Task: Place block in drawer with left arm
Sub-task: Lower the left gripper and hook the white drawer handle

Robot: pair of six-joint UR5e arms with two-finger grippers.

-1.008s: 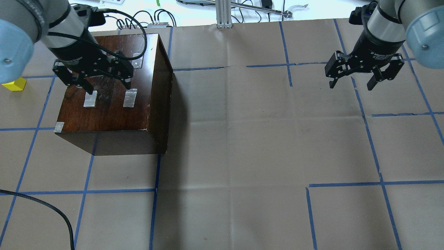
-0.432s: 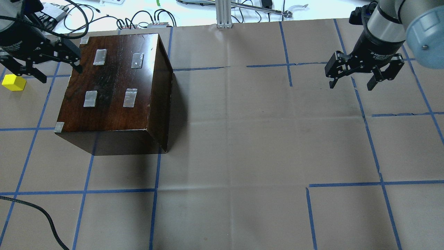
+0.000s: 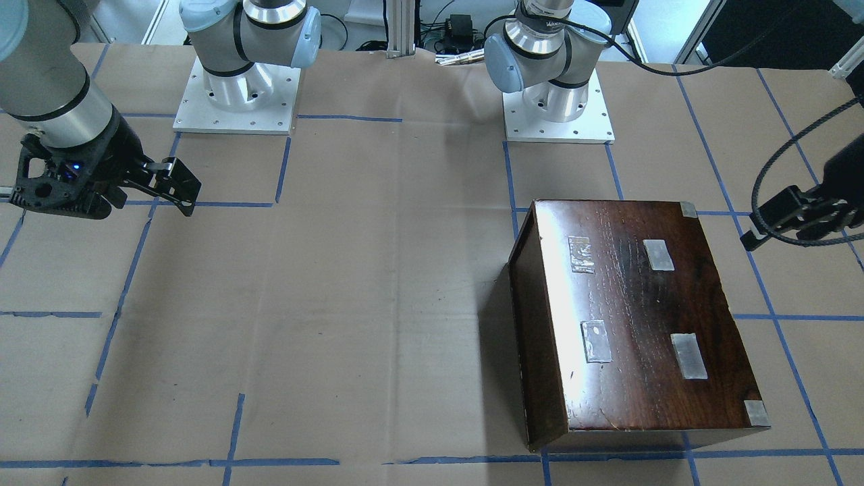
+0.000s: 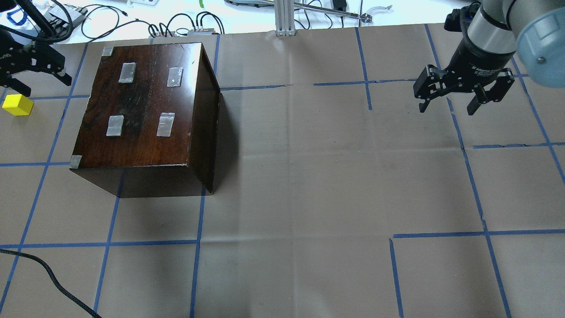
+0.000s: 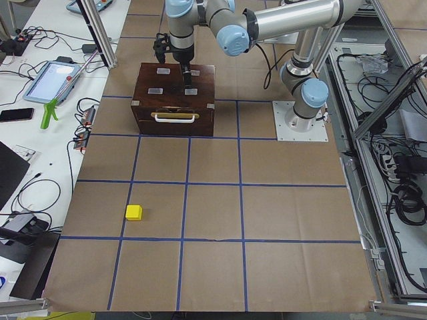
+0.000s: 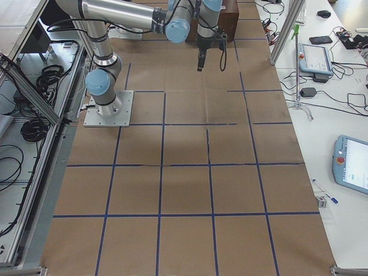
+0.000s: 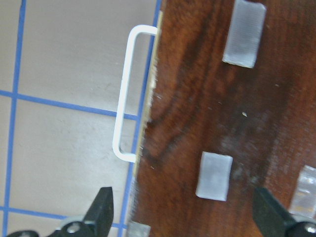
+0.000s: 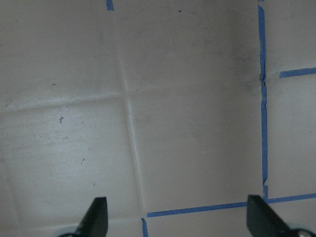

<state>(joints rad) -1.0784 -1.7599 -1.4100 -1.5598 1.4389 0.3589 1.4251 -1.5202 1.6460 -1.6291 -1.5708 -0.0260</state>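
Observation:
The yellow block [image 4: 17, 105] lies on the paper left of the dark-brown box [image 4: 145, 115], and shows in the exterior left view [image 5: 133, 213]. The drawer is shut in the box; its front panel [image 5: 175, 125] carries a white handle [image 7: 123, 98]. My left gripper [image 4: 44, 85] hangs open and empty in the air, just beyond the block and left of the box's far corner. In the left wrist view [image 7: 185, 215] its fingers straddle the box's handle edge from above. My right gripper [image 4: 448, 108] is open and empty above bare paper at the far right [image 8: 177, 217].
Cables and small devices [image 4: 176, 22] lie beyond the table's far edge, beside an aluminium post [image 4: 284, 17]. A loose black cable [image 4: 44, 269] crosses the near left corner. The arm bases [image 3: 557, 101] stand on the robot's side.
My left gripper has moved left from above the box top, off the box, to near the block. It stays open. The right arm has not moved.

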